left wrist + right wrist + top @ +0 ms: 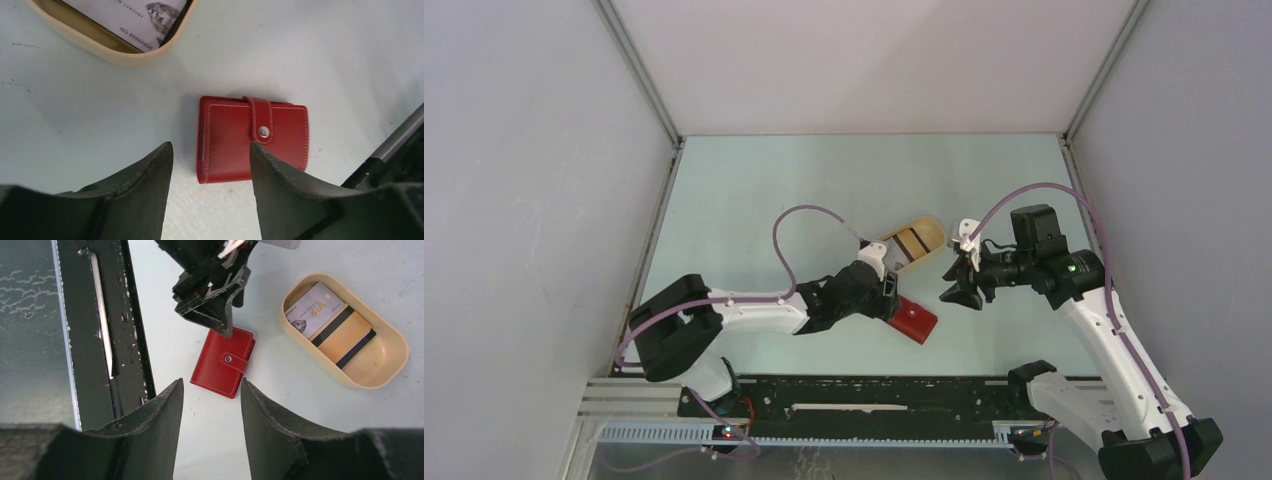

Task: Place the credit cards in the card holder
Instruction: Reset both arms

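**A:** Where does the left pincer (pixel 210 148) stand?

**B:** Low over the pale green desk (pixel 764 200), toward the middle of its near edge. Its black fingers are spread and hold nothing. The small red leather-look fold-over card holder (pixel 252 140) lies flat just beyond the tips, closed, with its snap tab fastened.

**A:** Squarely between the fingers?

**B:** No. In the left wrist view its long axis runs across the gap, and it sits off toward the finger on the right of that view (pixel 280 190). That tip overlaps it, while the other finger has bare desk below. Whether the tip touches it cannot be told.

**A:** And the thin rectangular credit cards (pixel 320 307)?

**B:** They lie in the beige oval plastic tray (pixel 395 340), a little toward the far edge from the card holder, near it but apart. One is whitish, and one is tan with dark stripes.

**A:** The right pincer (pixel 212 382)?

**B:** It hangs to the right of the card holder, raised, spread and empty, looking down on holder and tray.

**A:** So which arm takes the card holder?

**B:** The left is much nearer. It would probably need to sidle along that long axis, or turn its wrist, to centre the holder first.
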Controlling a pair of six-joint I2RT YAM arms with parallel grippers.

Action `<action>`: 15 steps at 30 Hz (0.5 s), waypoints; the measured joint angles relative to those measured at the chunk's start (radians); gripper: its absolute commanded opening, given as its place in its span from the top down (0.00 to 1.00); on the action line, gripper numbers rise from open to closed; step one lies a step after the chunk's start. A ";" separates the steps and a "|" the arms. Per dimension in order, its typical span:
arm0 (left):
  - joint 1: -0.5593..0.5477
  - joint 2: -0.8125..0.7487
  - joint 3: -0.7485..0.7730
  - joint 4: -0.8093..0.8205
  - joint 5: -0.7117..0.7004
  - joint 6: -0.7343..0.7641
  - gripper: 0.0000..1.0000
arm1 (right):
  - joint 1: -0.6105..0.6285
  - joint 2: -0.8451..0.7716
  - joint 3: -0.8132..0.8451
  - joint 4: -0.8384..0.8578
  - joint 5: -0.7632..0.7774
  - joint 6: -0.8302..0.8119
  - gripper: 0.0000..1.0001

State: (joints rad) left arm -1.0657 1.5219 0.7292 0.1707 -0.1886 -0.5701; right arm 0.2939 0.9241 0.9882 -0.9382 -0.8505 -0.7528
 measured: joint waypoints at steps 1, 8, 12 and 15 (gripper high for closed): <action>0.016 0.013 0.000 0.005 0.019 -0.006 0.40 | 0.000 0.002 0.000 0.000 0.000 0.000 0.45; 0.066 0.100 0.000 0.045 0.126 -0.026 0.49 | 0.000 0.003 0.000 0.000 0.003 0.000 0.45; 0.070 0.120 0.000 0.069 0.171 -0.036 0.56 | 0.000 0.007 0.000 0.000 0.003 0.000 0.45; 0.079 0.135 0.000 0.090 0.201 -0.047 0.69 | 0.000 0.011 -0.004 0.000 0.003 0.000 0.45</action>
State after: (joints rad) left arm -0.9871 1.6569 0.7292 0.2607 0.0128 -0.6174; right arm 0.2943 0.9356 0.9840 -0.9382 -0.8474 -0.7532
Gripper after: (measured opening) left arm 0.428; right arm 0.546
